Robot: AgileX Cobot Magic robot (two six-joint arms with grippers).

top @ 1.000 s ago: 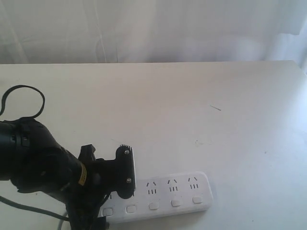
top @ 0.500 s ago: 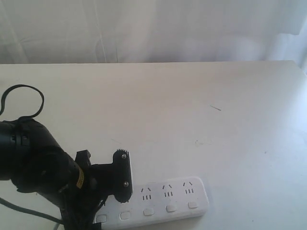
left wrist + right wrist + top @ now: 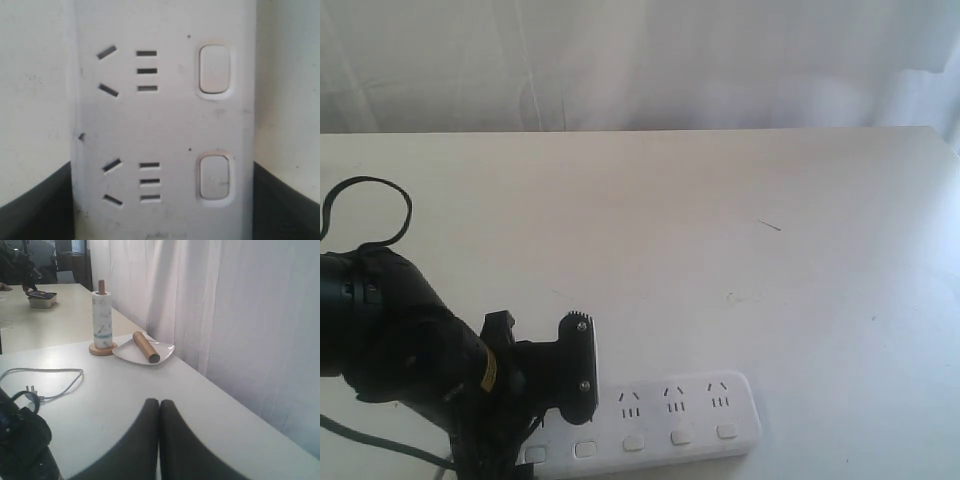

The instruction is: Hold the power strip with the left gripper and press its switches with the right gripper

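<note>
The white power strip [image 3: 670, 425] lies flat near the table's front edge, with its row of switches [image 3: 681, 436] along the near side. My left gripper [image 3: 563, 405] straddles the strip's left part, and its two-screw finger plate [image 3: 579, 365] stands at the far edge. In the left wrist view the power strip [image 3: 160, 125] fills the space between the dark fingers [image 3: 35, 205], which press on both long edges, and two switches [image 3: 215, 69] show there. My right gripper [image 3: 159, 403] is shut and empty, hovering over bare table. It is outside the exterior view.
In the right wrist view a paper towel roll [image 3: 102, 320] stands on a wooden base beside a white plate [image 3: 131, 355] carrying a cardboard tube [image 3: 146, 346]. A grey cord with a plug [image 3: 45, 385] lies on the table beyond the left arm [image 3: 22, 440]. White curtains hang behind.
The left gripper and the strip slid together a little toward the near-left edge a second ago. Over the last half second they have barely shifted.
</note>
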